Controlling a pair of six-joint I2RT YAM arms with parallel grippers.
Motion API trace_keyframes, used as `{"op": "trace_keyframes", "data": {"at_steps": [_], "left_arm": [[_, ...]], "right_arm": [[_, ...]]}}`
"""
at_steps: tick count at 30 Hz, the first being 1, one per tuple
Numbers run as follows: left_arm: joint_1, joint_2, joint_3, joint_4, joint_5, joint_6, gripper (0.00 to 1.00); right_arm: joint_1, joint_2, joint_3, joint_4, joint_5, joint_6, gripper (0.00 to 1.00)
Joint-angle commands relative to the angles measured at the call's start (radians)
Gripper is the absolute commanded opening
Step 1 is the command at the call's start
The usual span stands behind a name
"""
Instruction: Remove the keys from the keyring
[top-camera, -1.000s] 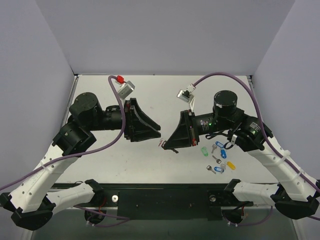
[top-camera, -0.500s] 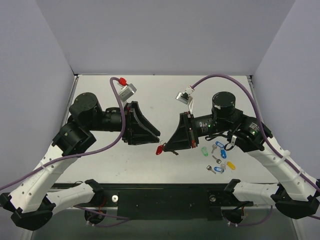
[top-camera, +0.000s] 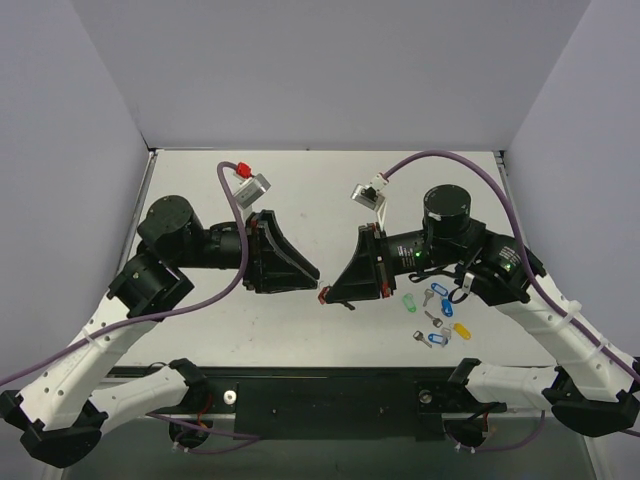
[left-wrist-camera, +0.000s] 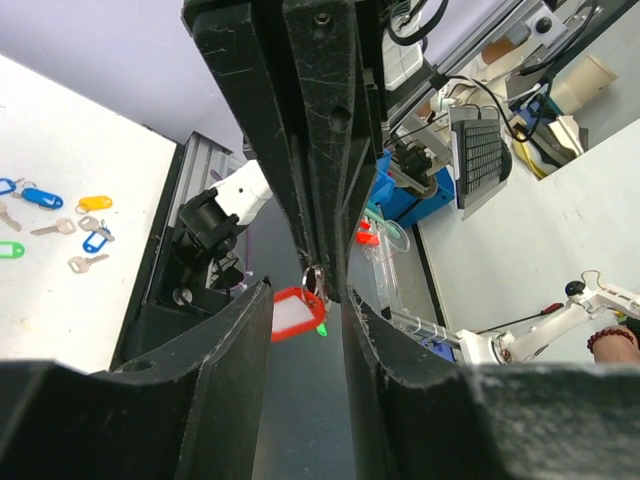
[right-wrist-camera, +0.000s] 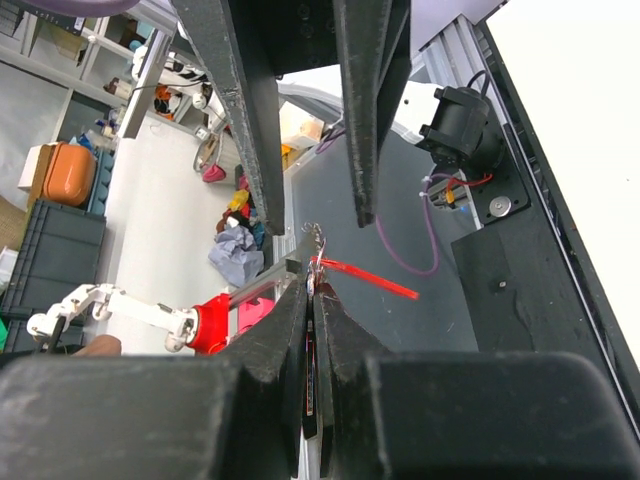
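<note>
The keyring is a red oblong tag (top-camera: 322, 293) with a thin metal ring (left-wrist-camera: 312, 279). It hangs in the air between the two grippers, above the table's front middle. My right gripper (top-camera: 326, 296) is shut on the ring end; in the right wrist view the tag (right-wrist-camera: 366, 279) sticks out sideways past its closed tips (right-wrist-camera: 311, 290). A silvery bit (right-wrist-camera: 316, 236) shows at the tips; I cannot tell key from ring. My left gripper (top-camera: 315, 272) is open, and its fingertips stop just short of the hanging tag (left-wrist-camera: 296, 313) without touching it.
Loose keys with a green tag (top-camera: 408, 302), blue tags (top-camera: 446, 306) and a yellow tag (top-camera: 461, 330) lie on the white table under the right arm. A black rail (top-camera: 330, 395) runs along the near edge. Grey walls stand on three sides.
The red tag swung out flat half a second ago and now hangs edge-on again. The left gripper has shifted slightly lower and closer to the right gripper's tips.
</note>
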Motion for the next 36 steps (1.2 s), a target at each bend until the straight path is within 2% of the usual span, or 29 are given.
{"op": "trace_keyframes", "data": {"at_steps": [1, 9, 15, 19, 36], "left_arm": [[0.002, -0.041, -0.029, 0.131, 0.011, -0.062, 0.42], [0.001, -0.11, -0.082, 0.14, -0.078, -0.076, 0.43], [0.002, -0.164, -0.146, 0.22, -0.169, -0.137, 0.43], [0.001, -0.168, -0.169, 0.311, -0.163, -0.173, 0.43], [-0.016, -0.135, -0.206, 0.407, -0.106, -0.217, 0.43]], "right_arm": [[0.016, -0.012, 0.043, 0.035, 0.016, -0.031, 0.0], [0.05, -0.015, 0.055, 0.045, 0.048, -0.048, 0.0], [0.071, -0.043, 0.039, 0.084, 0.066, -0.053, 0.0], [0.077, -0.055, 0.025, 0.11, 0.077, -0.054, 0.0], [0.076, -0.006, 0.062, 0.114, 0.094, -0.063, 0.0]]}}
